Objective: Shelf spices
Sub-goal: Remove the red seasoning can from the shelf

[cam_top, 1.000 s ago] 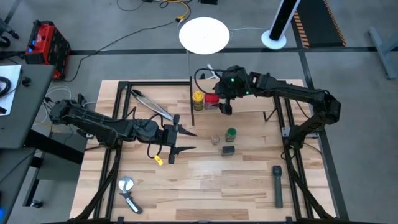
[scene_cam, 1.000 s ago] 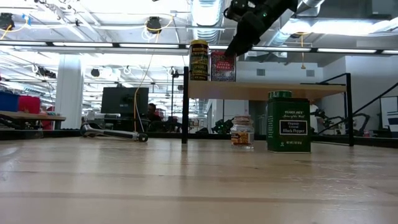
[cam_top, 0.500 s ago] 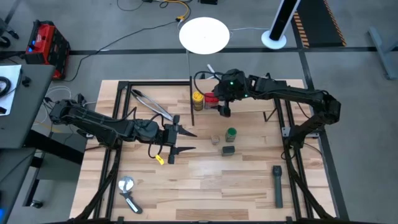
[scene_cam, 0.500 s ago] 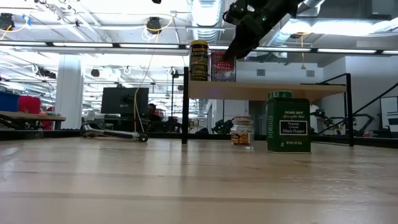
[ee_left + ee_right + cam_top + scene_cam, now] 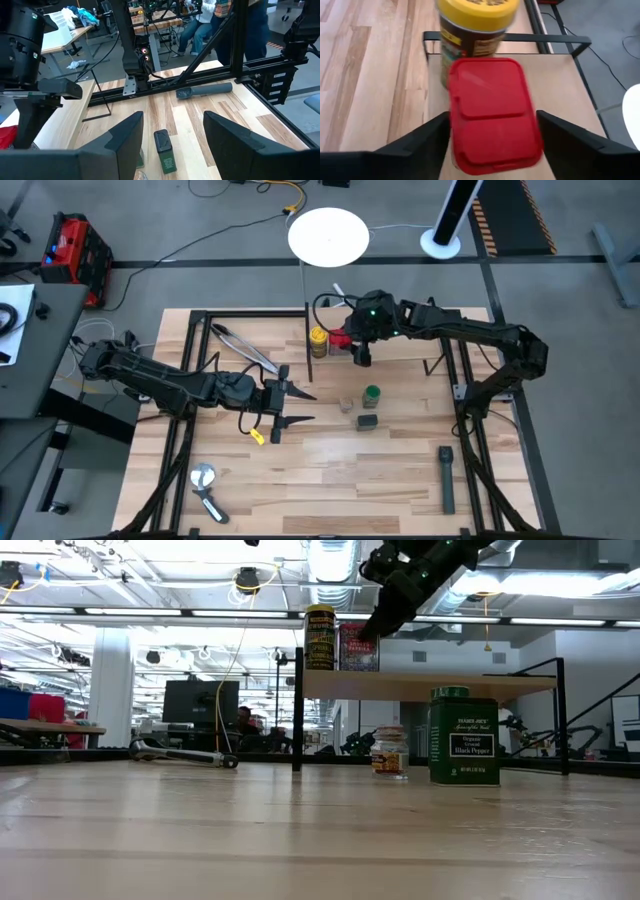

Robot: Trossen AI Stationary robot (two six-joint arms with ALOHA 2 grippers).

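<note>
Red tin (image 5: 492,112) and yellow jar (image 5: 476,25) on shelf (image 5: 560,95)

Red tin (image 5: 492,112) base hidden; yellow jar (image 5: 476,25) top cropped.

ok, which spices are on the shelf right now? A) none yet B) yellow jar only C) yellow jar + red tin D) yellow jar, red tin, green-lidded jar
C: the yellow jar and red tin stand side by side on the shelf, with the right gripper open over the red tin; the other three spices are on the tabletop below.
</note>
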